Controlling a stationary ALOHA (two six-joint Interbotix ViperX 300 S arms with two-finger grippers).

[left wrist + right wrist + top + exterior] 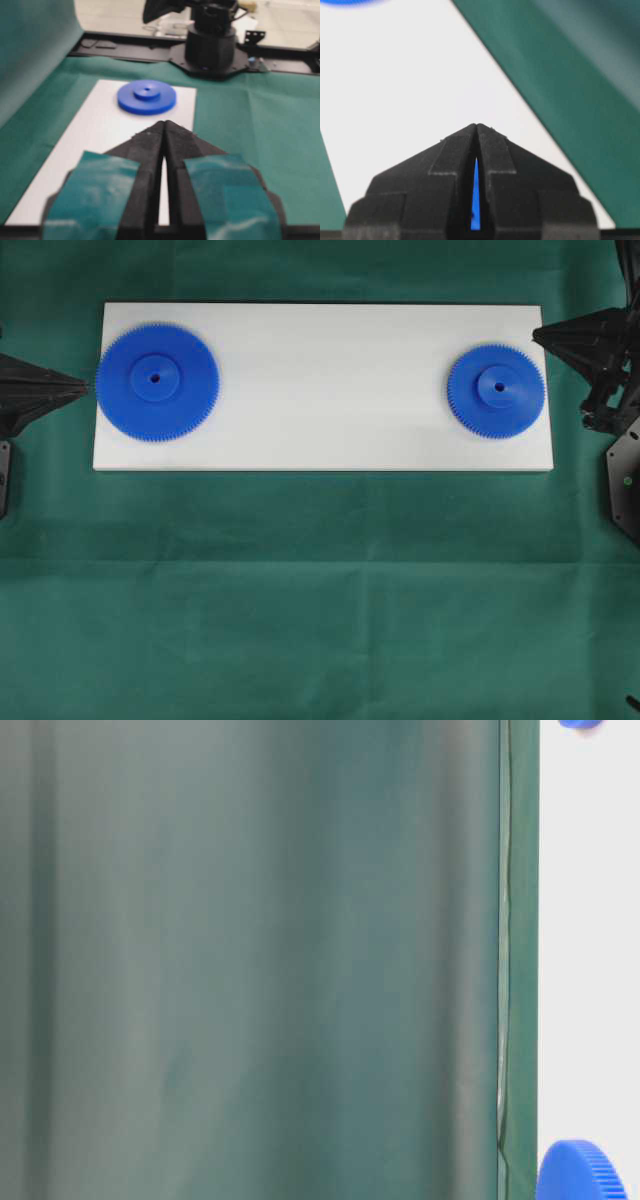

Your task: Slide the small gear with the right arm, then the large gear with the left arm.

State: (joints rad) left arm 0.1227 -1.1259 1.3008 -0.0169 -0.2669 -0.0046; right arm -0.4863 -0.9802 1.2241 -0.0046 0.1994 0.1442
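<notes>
Two blue gears lie flat on a white board (320, 390) over green cloth (320, 590). In the overhead view the large gear (157, 382) sits at the board's left end, the small gear (496, 391) at its right end, well apart. The left gripper (85, 386) points in from the left edge, its tip just beside the large gear's rim, jaws pressed together on nothing. The right gripper (538, 336) sits at the upper right near the small gear, jaws likewise closed and empty.
</notes>
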